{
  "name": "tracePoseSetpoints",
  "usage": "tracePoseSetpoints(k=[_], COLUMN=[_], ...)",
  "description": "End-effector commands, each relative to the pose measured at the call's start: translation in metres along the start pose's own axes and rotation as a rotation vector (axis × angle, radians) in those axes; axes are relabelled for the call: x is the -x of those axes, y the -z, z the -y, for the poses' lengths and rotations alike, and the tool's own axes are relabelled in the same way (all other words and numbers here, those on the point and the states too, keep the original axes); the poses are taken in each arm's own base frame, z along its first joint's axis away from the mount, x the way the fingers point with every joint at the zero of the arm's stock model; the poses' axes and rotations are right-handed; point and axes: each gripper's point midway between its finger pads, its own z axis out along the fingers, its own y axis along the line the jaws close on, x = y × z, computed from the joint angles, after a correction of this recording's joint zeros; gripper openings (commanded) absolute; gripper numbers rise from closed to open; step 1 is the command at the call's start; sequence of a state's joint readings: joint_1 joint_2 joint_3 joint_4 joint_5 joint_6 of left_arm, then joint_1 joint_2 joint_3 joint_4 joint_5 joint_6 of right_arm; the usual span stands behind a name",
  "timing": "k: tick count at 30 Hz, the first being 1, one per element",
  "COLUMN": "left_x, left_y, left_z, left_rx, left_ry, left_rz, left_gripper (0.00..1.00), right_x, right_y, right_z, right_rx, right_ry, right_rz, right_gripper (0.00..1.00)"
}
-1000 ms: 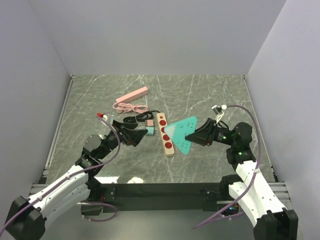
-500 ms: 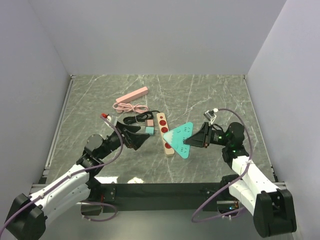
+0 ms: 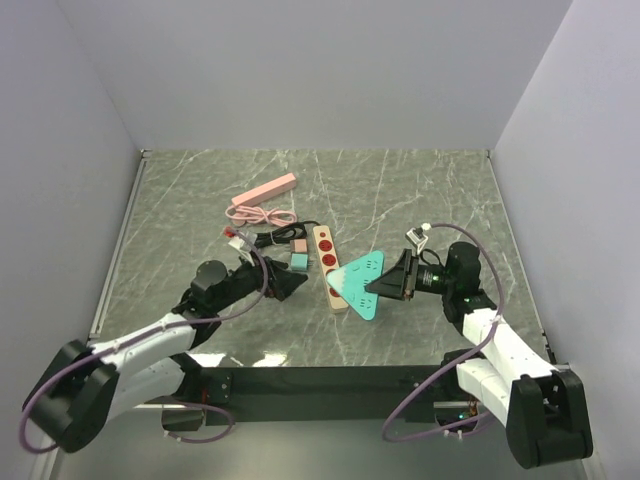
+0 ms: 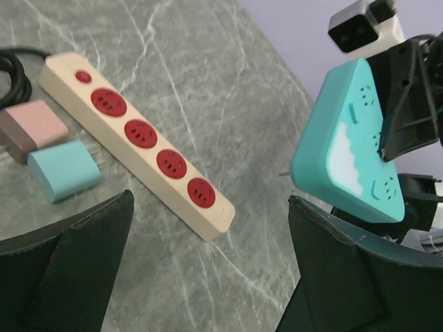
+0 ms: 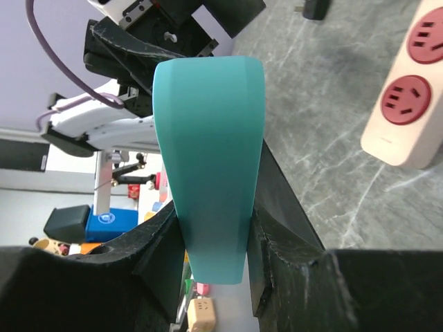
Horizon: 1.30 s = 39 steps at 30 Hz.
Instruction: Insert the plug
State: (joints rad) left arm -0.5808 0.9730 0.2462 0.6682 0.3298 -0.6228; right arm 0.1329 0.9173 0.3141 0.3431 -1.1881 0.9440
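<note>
My right gripper (image 3: 392, 283) is shut on a teal triangular power strip (image 3: 358, 283), held tilted above the table; its fingers clamp the strip's flat sides (image 5: 208, 124) in the right wrist view. A beige power strip (image 3: 329, 266) with red sockets lies flat just left of it. A small teal plug (image 3: 299, 261) and a pink plug (image 3: 298, 244) lie beside the beige strip's far end. My left gripper (image 3: 296, 284) hangs open and empty just this side of the teal plug (image 4: 64, 170), with the beige strip (image 4: 138, 131) and the teal strip (image 4: 346, 145) ahead of it.
A pink power strip (image 3: 265, 189) with its coiled pink cable (image 3: 260, 214) lies at the back left. A black cable (image 3: 275, 237) coils behind the two plugs. Grey walls close the table on three sides.
My left arm has dropped low and reached forward toward the plugs. My right arm has sunk and lowered the teal strip, still gripped.
</note>
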Motion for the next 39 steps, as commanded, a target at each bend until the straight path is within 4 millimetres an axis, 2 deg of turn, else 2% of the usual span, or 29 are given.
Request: tracePoseSetpoints(k=[1,8,12,14,26,30,39], left_x=[0.01,0.003,-0.004,-0.007,-0.019,-0.019,-0.027], left_y=[-0.01,-0.029,-0.033,-0.035,-0.061,-0.064,-0.062], left_z=[0.011,-0.007,-0.017,-0.021,-0.011,-0.005,0.003], left_rx=[-0.077,-0.018,0.015,0.034,-0.029,-0.065,-0.095], left_ry=[-0.015,-0.026,-0.02,-0.025,-0.015,-0.012,-0.026], left_rz=[0.032,-0.015,-0.033,-0.045,-0.09,-0.097,-0.127], left_gripper=[0.99,0.96,0.96,0.96,0.96,0.96,0.96], right_x=[0.005,0.016,0.015,0.017,0.009,0.005,0.002], right_y=[-0.001,-0.002,-0.002,-0.002,-0.003,-0.006,-0.014], right_z=[0.004,0.004,0.025,0.029,0.056,0.066,0.077], right_rx=[-0.005,-0.002,-0.021,-0.023,-0.099,-0.109,-0.134], right_ry=[0.036,0.079,0.022,0.014,-0.023,-0.063,-0.081], right_rz=[0.025,0.041,0.026,0.031,0.013,-0.009,-0.051], right_gripper=[0.0,0.0,0.0,0.0,0.0,0.0,0.0])
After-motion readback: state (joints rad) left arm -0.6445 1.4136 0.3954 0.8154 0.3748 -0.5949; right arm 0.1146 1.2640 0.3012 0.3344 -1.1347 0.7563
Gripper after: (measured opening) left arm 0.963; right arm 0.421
